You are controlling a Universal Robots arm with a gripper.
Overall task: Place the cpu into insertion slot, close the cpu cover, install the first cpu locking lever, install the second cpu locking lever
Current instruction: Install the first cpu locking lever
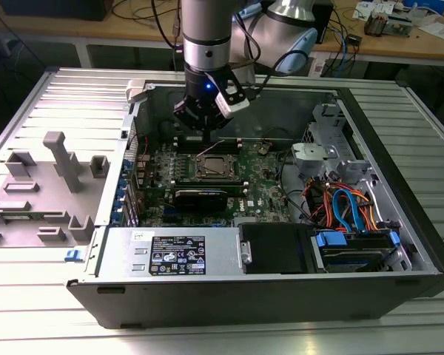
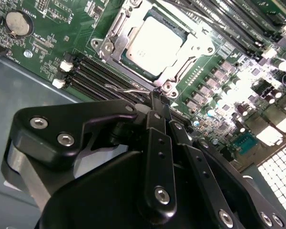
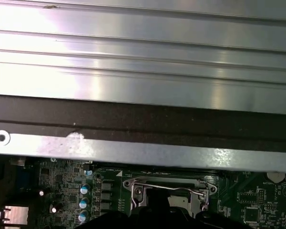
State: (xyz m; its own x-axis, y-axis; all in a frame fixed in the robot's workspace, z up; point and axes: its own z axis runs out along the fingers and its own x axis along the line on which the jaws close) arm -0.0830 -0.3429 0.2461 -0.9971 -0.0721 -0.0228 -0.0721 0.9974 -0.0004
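Open grey metal computer case [image 1: 399,222] lies on its side on a ribbed metal table [image 1: 29,325]. Inside it: green motherboard [image 1: 263,194], a silver box with a label [image 1: 174,255] along the near wall, a bundle of orange and blue cables [image 1: 340,203] plus a blue-tabbed drive bay [image 1: 355,248] toward the exterior view's right.

On the board, the square silver-rimmed insertion slot [image 1: 216,168] holds the flat square cpu with pale silver top [image 2: 152,40]; the chip sits seated in the slot. The thin silvery cpu cover frame [image 2: 193,47] lies closed down around the chip, its window showing the chip top. A thin wire locking lever [image 2: 128,88] runs just beside the socket's edge, close to the fingertips; whether it is latched I cannot tell. Long black memory slots [image 2: 97,71] lie beside the socket.

The arm comes straight down from above into the case; the black gripper [image 1: 205,134] hangs just beyond the socket's far edge in the exterior view, low over the board. In the second wrist view the black fingers [image 2: 157,119] are pressed close together, tips at the socket's corner by the wire lever; whether they pinch the wire, cannot tell.

The first wrist view gives the case's far wall [image 3: 143,152], ribbed table beyond it, and the socket rim with a wire lever [image 3: 169,187] across it. The exterior view alone gives the grey plastic fixture tray [image 1: 44,192] on the table, at the exterior view's left of the case.
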